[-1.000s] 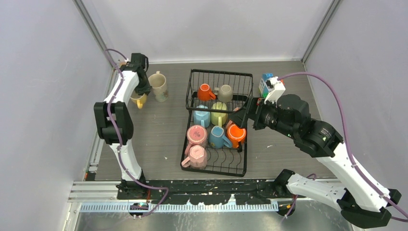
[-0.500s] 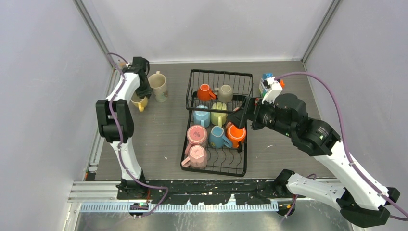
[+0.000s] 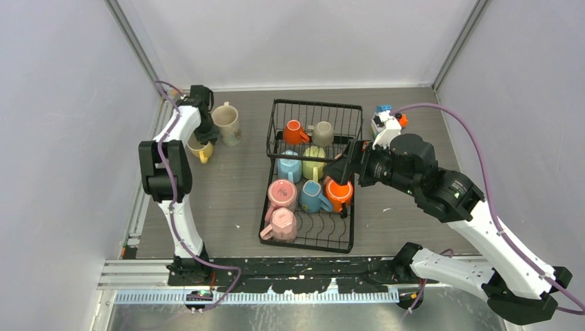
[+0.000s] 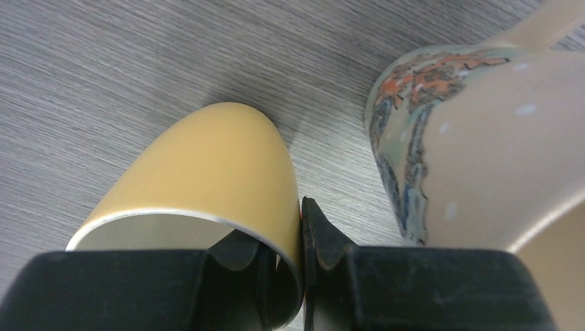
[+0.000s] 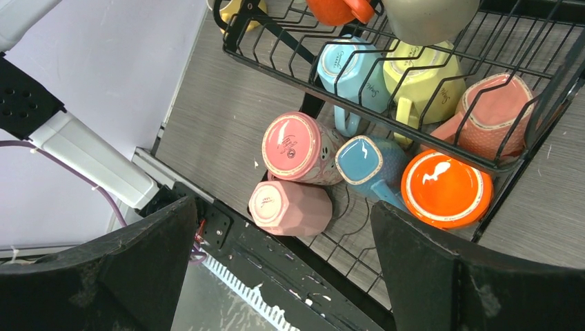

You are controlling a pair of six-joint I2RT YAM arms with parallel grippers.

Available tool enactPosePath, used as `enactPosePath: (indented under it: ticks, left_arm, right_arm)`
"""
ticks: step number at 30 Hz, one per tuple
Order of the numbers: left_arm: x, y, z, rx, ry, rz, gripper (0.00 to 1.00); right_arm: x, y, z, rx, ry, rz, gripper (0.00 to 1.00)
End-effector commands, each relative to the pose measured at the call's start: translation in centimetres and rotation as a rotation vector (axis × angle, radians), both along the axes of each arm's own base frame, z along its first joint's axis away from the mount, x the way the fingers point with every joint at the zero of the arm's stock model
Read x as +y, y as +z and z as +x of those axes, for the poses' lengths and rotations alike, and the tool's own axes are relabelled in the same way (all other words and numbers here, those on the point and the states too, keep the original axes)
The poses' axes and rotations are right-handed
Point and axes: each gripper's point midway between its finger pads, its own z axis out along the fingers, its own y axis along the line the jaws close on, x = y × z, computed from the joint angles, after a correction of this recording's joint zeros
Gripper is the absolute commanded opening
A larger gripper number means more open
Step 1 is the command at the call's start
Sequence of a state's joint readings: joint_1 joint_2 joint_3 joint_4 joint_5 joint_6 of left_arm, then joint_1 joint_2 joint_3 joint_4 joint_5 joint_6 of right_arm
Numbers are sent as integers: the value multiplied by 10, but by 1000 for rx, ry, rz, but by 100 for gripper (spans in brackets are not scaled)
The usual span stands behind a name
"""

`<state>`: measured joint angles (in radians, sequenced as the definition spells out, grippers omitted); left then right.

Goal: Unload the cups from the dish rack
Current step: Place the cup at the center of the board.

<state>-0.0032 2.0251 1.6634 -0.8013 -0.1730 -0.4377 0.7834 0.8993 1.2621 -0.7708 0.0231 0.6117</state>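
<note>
Cups: nine are sitting in the dish rack (image 3: pixel 348 207) mid-tabletop: orange (image 3: pixel 294 131) and grey-beige (image 3: pixel 322 132) ones in the tall basket end, then light blue, pale green, three pink, blue and an orange cup (image 3: pixel 339 193) on the flat tray. Two are already out at the far left: a yellow cup (image 3: pixel 200 145) and a cream cup (image 3: pixel 227 123), just beside each other.
Step in hand: I am setting the yellow cup (image 4: pixel 200 172) down on the tabletop (image 3: pixel 234 179) while lining up the next pick at the rack.
Left claw (image 4: pixel 302 269): I am pinching the yellow cup's rim, one finger inside, one outside.
Right claw (image 5: pixel 276 255): I am holding it spread wide and empty at the rack's right edge, looking down on the tray cups, nearest the orange cup (image 5: pixel 447 189).
Next move: I judge the left needs to let go and lift straight off without nudging the cream cup (image 4: pixel 483 138); the right needs to drop over one rim, clear of the wires.
</note>
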Motion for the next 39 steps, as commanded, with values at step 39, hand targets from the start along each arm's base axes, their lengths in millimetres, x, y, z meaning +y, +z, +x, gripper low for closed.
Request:
enactPosePath:
  ticks: [39]
  left_arm:
    - [18,60,29,-155,-9,5,44]
  right_arm:
    - [15,1,1,8,44,45,100]
